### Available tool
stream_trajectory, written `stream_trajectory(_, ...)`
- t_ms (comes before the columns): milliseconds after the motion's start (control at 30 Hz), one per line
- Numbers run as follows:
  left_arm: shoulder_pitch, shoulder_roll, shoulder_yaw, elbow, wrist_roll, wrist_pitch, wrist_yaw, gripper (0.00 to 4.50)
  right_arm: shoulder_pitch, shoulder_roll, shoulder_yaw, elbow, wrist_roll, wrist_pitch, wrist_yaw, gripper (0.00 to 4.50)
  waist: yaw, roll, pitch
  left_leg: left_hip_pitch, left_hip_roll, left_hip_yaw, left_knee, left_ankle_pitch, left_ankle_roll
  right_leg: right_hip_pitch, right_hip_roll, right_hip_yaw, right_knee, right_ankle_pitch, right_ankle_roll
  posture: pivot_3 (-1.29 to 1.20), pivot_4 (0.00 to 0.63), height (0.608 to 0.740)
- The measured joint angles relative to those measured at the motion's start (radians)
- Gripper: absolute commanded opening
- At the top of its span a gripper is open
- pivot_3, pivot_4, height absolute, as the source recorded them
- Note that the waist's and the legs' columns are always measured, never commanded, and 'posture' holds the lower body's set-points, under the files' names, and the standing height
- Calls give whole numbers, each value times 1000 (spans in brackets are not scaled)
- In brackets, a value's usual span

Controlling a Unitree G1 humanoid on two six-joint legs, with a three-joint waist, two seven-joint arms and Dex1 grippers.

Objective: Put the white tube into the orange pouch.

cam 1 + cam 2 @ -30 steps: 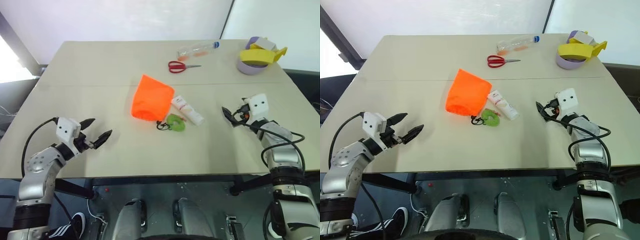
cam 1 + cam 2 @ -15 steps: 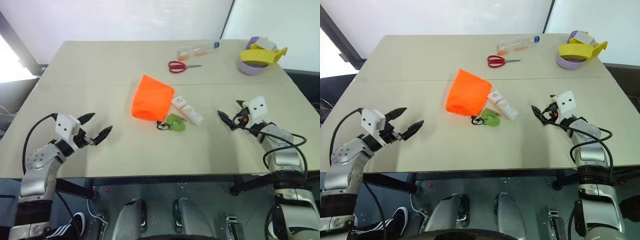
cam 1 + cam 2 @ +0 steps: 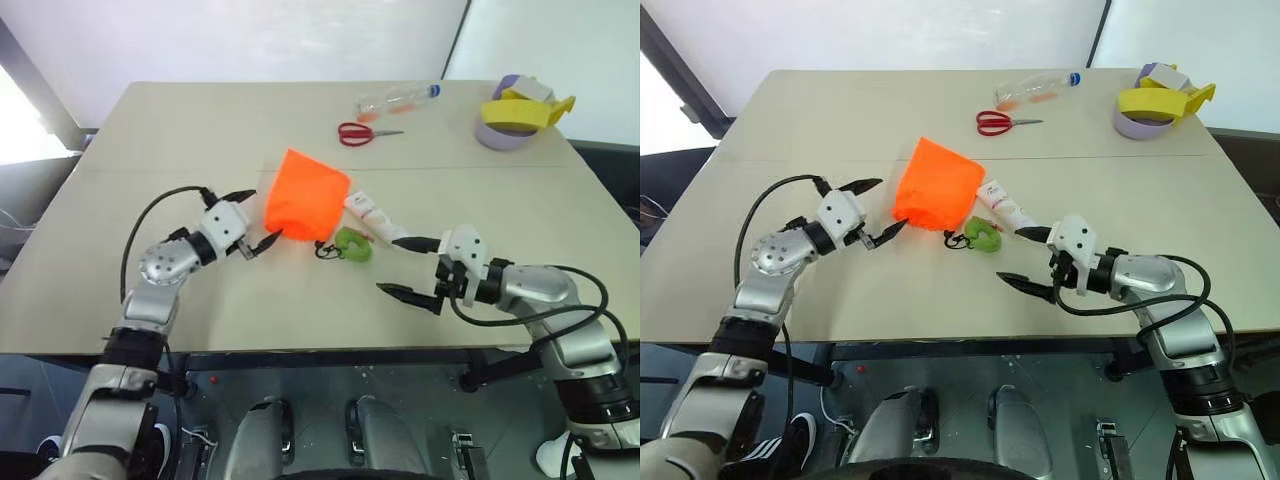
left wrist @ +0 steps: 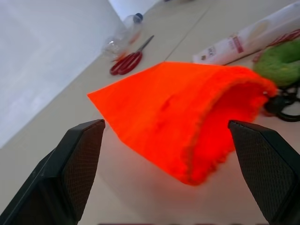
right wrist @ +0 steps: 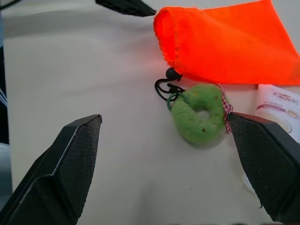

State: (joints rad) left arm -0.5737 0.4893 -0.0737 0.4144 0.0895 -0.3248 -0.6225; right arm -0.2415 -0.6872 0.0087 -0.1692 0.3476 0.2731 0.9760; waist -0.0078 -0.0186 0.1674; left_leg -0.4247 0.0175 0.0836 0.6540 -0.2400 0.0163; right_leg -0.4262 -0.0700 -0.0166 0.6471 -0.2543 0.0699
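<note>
Hands both moved in from the counter's [image 3: 150,130] outer sides, fingers spread wide, nothing held. Right hand [image 3: 408,267] now near the green ring disc [image 3: 351,244]; left hand [image 3: 247,221] just beside the bright orange fabric pouch [image 3: 305,207]. Small white squeeze tube [image 3: 376,220] lies flat beside the pouch, untouched. Grasping looks next.

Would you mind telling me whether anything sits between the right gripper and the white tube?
Nothing visible does. The right gripper is open with bare table up to the tube. The green ring lies beside the tube, off that line.
</note>
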Motion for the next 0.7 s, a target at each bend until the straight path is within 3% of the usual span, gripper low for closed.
stream_trajectory(333,-91,-65,-96,187,140,-109,131,4493,-4,4,-3,2,-23,-23,-39,4465,0,-1,0,-1,1,1,1,0,0,0,3,0,-1,2,5,0,150,740)
stream_trajectory(500,-94,-56,-93,127,96,-144,107,4493,9,3,-5,3,-30,-33,-47,4465,-3,-1,0,-1,3,1,2,0,0,0,4,0,0,2,5,0,150,740)
stream_trajectory(700,6,27,-74,-5,12,-188,-16,4493,26,3,-6,3,-31,-38,-54,4465,-4,0,0,0,5,1,3,0,0,0,5,0,1,2,4,0,150,740)
